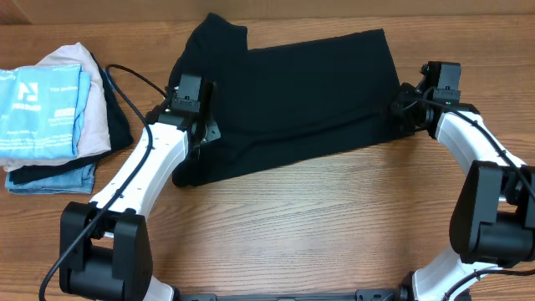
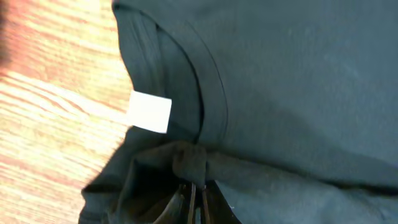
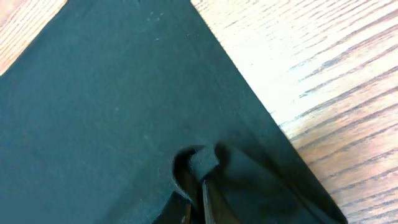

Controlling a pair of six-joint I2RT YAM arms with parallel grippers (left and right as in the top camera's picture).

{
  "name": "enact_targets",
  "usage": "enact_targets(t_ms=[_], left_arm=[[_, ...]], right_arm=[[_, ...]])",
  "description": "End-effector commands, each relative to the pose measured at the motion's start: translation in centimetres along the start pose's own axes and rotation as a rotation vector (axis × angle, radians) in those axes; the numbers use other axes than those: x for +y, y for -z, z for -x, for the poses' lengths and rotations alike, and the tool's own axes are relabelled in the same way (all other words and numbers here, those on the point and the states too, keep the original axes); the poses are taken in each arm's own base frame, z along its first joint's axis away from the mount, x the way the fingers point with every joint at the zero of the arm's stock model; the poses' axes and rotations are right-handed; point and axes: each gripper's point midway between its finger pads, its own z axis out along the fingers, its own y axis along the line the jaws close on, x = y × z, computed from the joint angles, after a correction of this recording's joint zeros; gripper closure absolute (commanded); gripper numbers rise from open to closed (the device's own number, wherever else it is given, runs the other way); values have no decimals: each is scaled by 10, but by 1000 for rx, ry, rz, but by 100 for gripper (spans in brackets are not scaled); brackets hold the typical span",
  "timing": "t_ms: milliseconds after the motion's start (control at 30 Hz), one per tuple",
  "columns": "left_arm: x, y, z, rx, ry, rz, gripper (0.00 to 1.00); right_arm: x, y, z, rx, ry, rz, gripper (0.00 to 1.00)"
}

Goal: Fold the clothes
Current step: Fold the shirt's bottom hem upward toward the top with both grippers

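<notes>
A black T-shirt [image 1: 292, 92] lies spread across the wooden table, partly folded, with a sleeve at the top left. My left gripper [image 1: 203, 125] is shut on the shirt's left edge near the collar; the left wrist view shows the collar band [image 2: 208, 81], a white label [image 2: 150, 112] and a pinched bunch of cloth [image 2: 189, 163] between my fingers. My right gripper [image 1: 403, 107] is shut on the shirt's right edge; the right wrist view shows a fold of black cloth [image 3: 202, 163] pinched at the fingertips next to the hem.
A stack of folded clothes [image 1: 50, 117] sits at the far left: a light blue printed shirt on top, pink, black and denim pieces beneath. A black cable [image 1: 125, 92] loops from my left gripper back along my left arm. Bare wood lies in front of the shirt.
</notes>
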Motion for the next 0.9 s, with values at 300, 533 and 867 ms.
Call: enact_targets(t_ms=[300,533,867], left_arm=[[4,-9,21,-78,0,49,96],[1,-8,28,-105,4,35,53],[-50,56,66,-93,-99,-177,67]], right_arm=[[-12,-33,-3,-1,1,-35,87],[0,-41,24,-120,19,24,21],[43,35,72,-155,155,191,20]])
